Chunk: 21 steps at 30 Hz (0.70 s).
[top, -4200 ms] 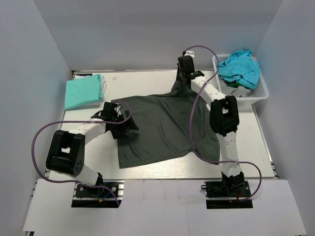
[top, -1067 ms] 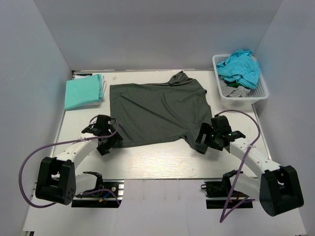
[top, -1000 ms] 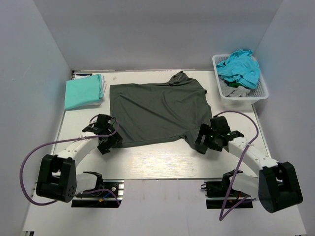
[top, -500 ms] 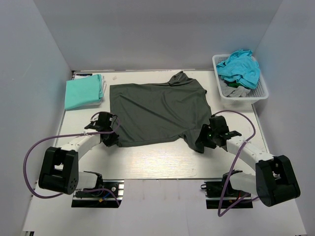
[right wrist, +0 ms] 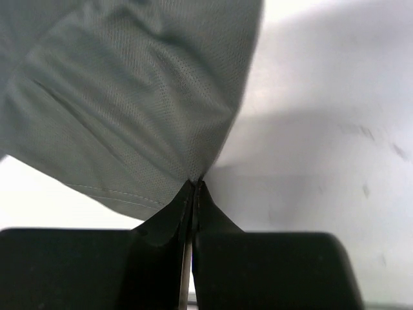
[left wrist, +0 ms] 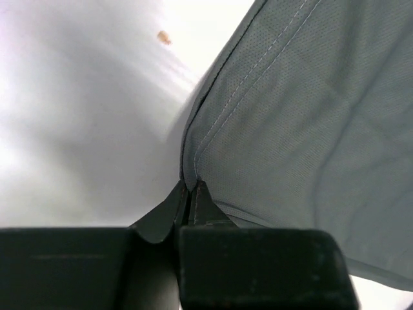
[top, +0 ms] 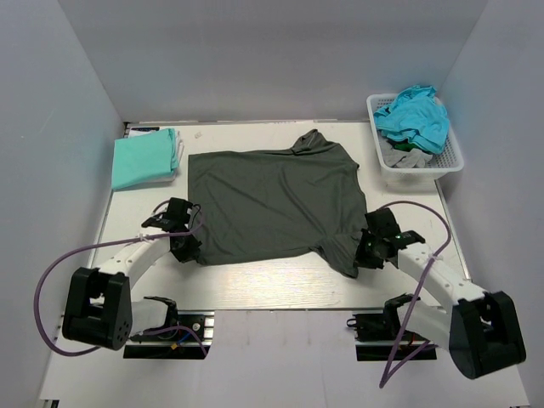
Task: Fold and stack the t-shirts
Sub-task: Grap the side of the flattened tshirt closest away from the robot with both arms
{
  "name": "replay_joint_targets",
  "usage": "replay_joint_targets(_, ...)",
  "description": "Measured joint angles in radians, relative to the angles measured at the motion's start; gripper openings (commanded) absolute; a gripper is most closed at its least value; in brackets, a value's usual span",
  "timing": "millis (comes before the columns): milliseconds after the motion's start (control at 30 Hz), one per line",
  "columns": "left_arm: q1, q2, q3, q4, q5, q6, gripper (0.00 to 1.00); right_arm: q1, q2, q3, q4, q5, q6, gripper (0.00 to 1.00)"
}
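Top external view: a dark grey t-shirt (top: pixel 272 200) lies spread flat in the middle of the white table (top: pixel 272 287), its neck end toward the right of the frame and its hem toward the left. The left gripper (top: pixel 189 246) sits at the shirt's lower left corner and the right gripper (top: pixel 361 257) at its lower right corner, where the cloth bunches into a small fold. A mint-green t-shirt (top: pixel 144 159) lies folded in the upper left of the table, well apart from the grey one. In the upper right stands a white lattice basket (top: pixel 451 166) holding a crumpled teal t-shirt (top: pixel 414 115) on top of some grey cloth (too bundled to make out as a garment).

Left wrist view: the left gripper (left wrist: pixel 189 199) is pinched tight on the stitched hem corner of the dark grey t-shirt (left wrist: pixel 303 129), with no gap between the fingers. The cloth fills the right half of the frame; the bare table (left wrist: pixel 84 116) fills the left, with a small orange speck (left wrist: pixel 164 37) near the top.

Right wrist view: the right gripper (right wrist: pixel 193 194) is likewise clamped on an edge of the dark grey t-shirt (right wrist: pixel 129 84), which fans out across the upper left of the frame. The white table (right wrist: pixel 322 129) shows on the right.
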Motion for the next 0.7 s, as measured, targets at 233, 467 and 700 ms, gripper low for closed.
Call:
replay_joint_targets(233, 0.0, -0.062, -0.008, -0.048, -0.007, -0.009, 0.38, -0.001, -0.054, 0.042, -0.138, 0.027, 0.07, 0.23)
replay_joint_targets(467, 0.0, -0.062, -0.008, -0.091, -0.01, -0.012, 0.79, -0.001, -0.026, 0.044, -0.181, 0.029, 0.092, 0.9)
replay_joint_targets(700, 0.0, -0.132, 0.008, -0.172, -0.008, -0.022, 0.89, -0.001, -0.056, 0.099, -0.25, 0.034, 0.084, 0.9)
